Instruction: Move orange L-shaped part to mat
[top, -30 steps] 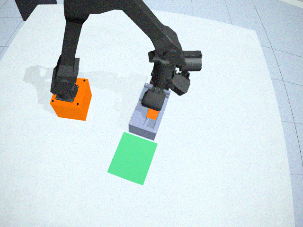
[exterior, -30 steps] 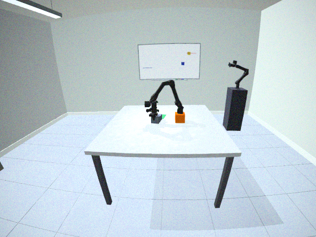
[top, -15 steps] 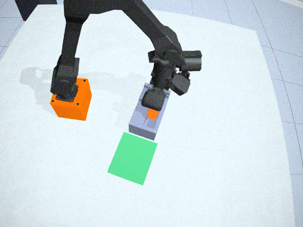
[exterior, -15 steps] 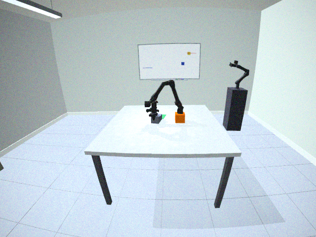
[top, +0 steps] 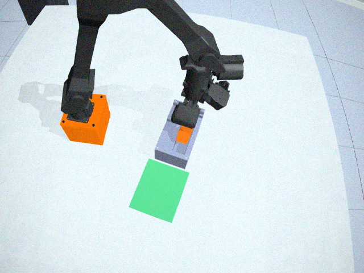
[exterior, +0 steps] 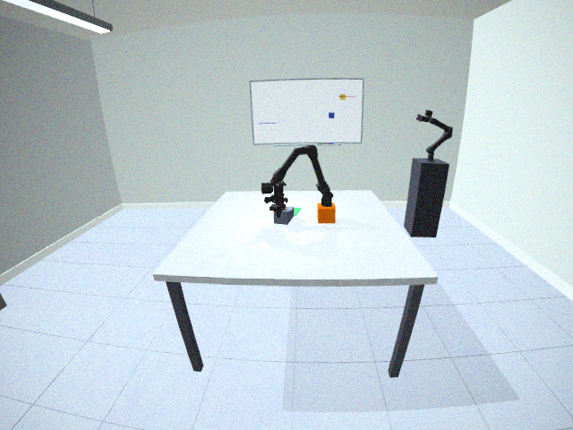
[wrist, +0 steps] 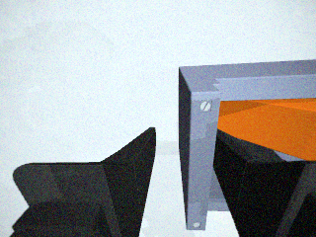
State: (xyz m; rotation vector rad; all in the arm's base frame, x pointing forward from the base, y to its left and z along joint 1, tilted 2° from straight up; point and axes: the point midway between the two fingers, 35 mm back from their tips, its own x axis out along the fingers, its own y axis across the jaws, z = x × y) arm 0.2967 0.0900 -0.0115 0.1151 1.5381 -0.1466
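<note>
- One arm is rising from the orange base block (top: 85, 123) at the left of the table (top: 264, 176) and arching over to the tray (top: 164, 147).
- Just near of the tray, the green mat (top: 159, 190) is lying flat on the table with nothing on it.
- Pointing straight down, the gripper (top: 185, 115) is sitting over the tray's far end, its fingers partly open and holding nothing.
- Seen from the wrist, the left finger (wrist: 130, 163) is hanging outside the tray wall (wrist: 197, 163) over the bare table, while the right finger (wrist: 247, 188) is standing inside the tray on the part (top: 184, 135).
- That orange part is still lying in the pocket but tilting: from above its near end is showing raised past the gripper, and its far end is hiding under the finger.
</note>
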